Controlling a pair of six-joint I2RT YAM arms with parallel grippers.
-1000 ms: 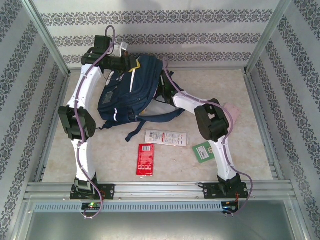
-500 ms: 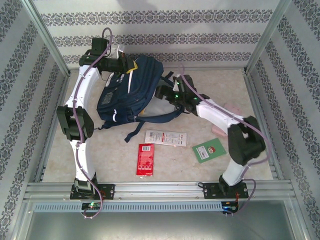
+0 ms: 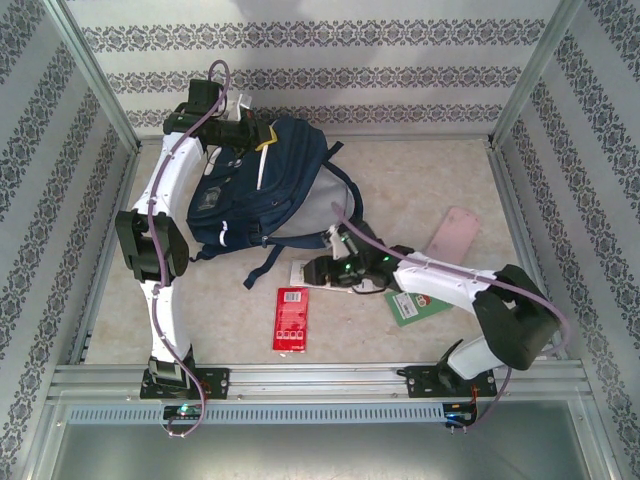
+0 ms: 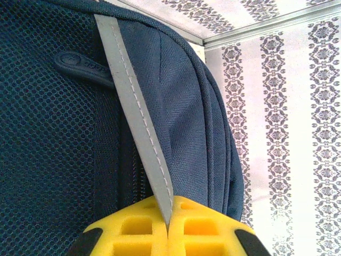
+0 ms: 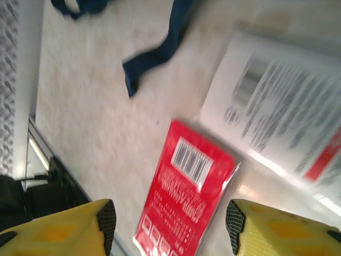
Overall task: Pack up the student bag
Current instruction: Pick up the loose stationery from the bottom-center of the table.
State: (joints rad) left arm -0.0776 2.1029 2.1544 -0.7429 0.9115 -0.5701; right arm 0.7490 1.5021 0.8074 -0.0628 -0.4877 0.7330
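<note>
You see the student bag [image 3: 270,185] lying at 11 o'clock on the table [image 3: 420,190]. Your left gripper [image 4: 168,226] pinches its grey strip [image 4: 133,106]. Your right gripper [image 5: 169,218], fingers spread wide, hangs over the white packet [image 5: 184,192], at 5 o'clock from the bag.

top: we're looking down from behind | left wrist: hugging student bag [image 4: 53,133] | right wrist: facing down near red packet [image 5: 184,208], sharing it with top

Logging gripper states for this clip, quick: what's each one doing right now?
Left gripper: closed on the bag, by its grey strip.
Right gripper: open, empty, above the white packet.
</note>
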